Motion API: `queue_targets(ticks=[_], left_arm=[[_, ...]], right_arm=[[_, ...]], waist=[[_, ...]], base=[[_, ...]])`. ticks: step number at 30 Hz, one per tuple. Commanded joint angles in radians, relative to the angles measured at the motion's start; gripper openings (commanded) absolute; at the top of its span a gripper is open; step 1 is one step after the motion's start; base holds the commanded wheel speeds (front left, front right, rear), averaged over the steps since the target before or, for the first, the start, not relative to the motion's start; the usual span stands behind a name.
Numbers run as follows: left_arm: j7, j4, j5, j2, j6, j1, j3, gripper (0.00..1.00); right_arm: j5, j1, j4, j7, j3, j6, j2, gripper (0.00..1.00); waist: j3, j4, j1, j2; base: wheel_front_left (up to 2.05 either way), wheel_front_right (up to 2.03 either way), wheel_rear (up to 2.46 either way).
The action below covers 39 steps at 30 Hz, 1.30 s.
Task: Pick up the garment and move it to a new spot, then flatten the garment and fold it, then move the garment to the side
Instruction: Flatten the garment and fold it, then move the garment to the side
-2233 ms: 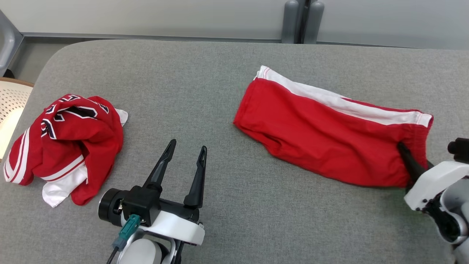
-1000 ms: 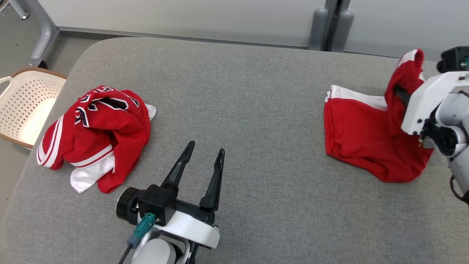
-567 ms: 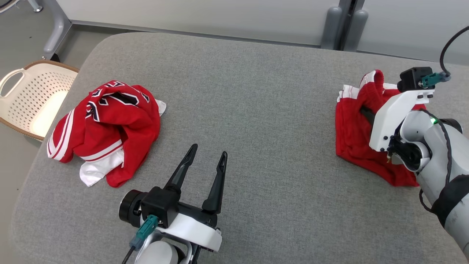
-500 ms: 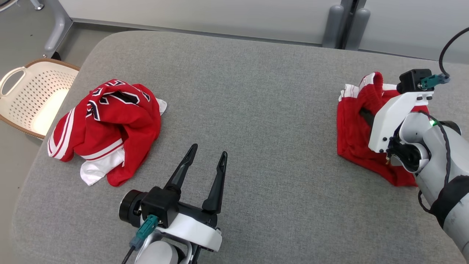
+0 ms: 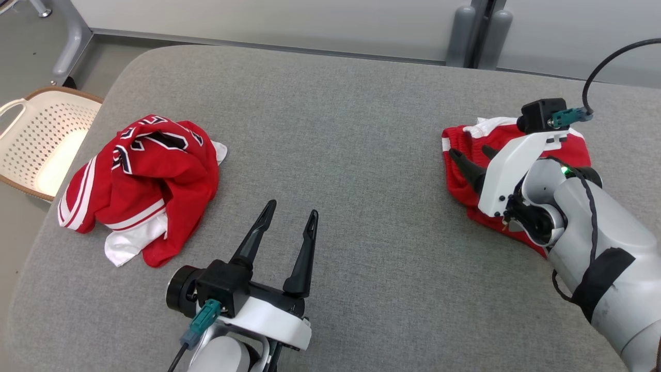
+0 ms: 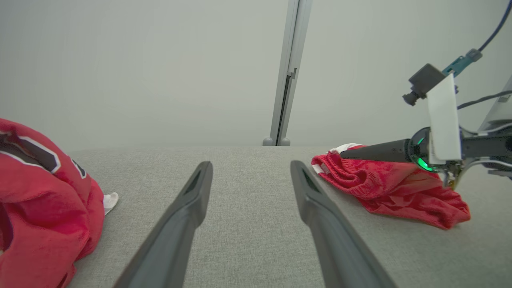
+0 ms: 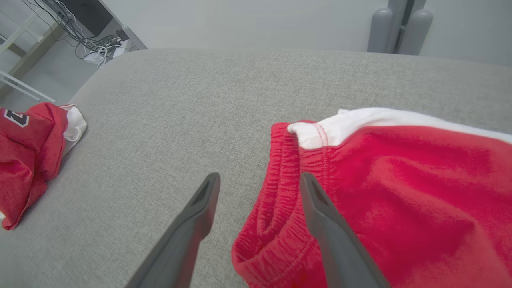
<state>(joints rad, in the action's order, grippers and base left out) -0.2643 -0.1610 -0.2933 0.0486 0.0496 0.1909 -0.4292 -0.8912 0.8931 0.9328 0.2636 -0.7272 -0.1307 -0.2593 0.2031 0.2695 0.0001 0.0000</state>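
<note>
The garment (image 5: 457, 178), red shorts with a white side stripe, lies bunched and doubled over at the right of the grey table (image 5: 335, 119). My right gripper (image 5: 469, 151) hovers open just above its left edge, with nothing between the fingers. In the right wrist view the elastic waistband (image 7: 280, 168) sits under the gap of that gripper (image 7: 260, 176), one finger over bare table and the other over red cloth. My left gripper (image 5: 292, 207) rests open near the front middle of the table, well away from the shorts (image 6: 384, 188).
A crumpled red jersey (image 5: 144, 186) with white trim lies at the table's left. Beyond that edge a cream perforated basket (image 5: 31, 134) stands on the floor. A grey post (image 5: 475, 31) rises behind the table.
The right gripper has opened and let go of the shorts. The raised end has dropped, leaving the shorts in a lower heap. The gripper has shifted left; the left arm stayed still.
</note>
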Motion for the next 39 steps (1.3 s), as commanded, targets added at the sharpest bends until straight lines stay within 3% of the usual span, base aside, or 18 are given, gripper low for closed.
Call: queue_targets(ticks=[1, 9, 15, 20, 24, 30, 39], left_arm=[[0.0, 0.0, -0.001, 0.004, 0.004, 0.005, 0.008, 1.0], [0.0, 0.009, 0.021, 0.004, -0.01, -0.007, 0.043, 1.0], [0.0, 0.037, 0.014, 0.004, -0.009, 0.007, 0.074, 1.0], [0.0, 0.053, 0.024, 0.004, -0.007, 0.021, 0.095, 1.0], [0.0, 0.073, 0.022, 0.004, 0.008, 0.021, 0.115, 1.0], [0.0, 0.108, -0.008, 0.004, 0.032, -0.003, 0.128, 1.0], [0.0, 0.125, 0.026, 0.004, 0.039, -0.037, 0.133, 1.0]], right_arm=[[-0.002, 0.015, -0.008, -0.011, -0.005, 0.0, -0.012, 1.0], [0.086, 0.08, -0.051, -0.123, -0.062, 0.0, -0.103, 1.0], [0.228, 0.06, -0.119, -0.317, -0.125, 0.0, -0.211, 1.0], [0.311, -0.007, -0.145, -0.483, -0.072, 0.0, -0.263, 1.0], [0.384, -0.109, -0.19, -0.528, 0.046, 0.0, -0.254, 1.0], [0.595, -0.36, -0.443, -0.53, 0.382, 0.0, -0.185, 1.0], [0.769, -0.609, -0.618, -0.53, 0.583, 0.0, -0.052, 1.0]], waist=[[-0.009, -0.01, -0.0001, 0.0], [-0.051, -0.078, -0.0001, 0.0], [-0.064, -0.124, -0.0001, 0.0], [-0.066, -0.154, -0.0001, 0.0], [-0.063, -0.176, -0.0001, 0.0], [-0.054, -0.194, -0.0001, 0.0], [-0.047, -0.198, -0.0001, 0.0]], base=[[0.0, 0.0, 0.0], [0.0, 0.0, 0.0], [0.0, 0.0, 0.0], [0.0, 0.0, 0.0], [0.0, 0.0, 0.0], [0.0, 0.0, 0.0], [0.0, 0.0, 0.0]])
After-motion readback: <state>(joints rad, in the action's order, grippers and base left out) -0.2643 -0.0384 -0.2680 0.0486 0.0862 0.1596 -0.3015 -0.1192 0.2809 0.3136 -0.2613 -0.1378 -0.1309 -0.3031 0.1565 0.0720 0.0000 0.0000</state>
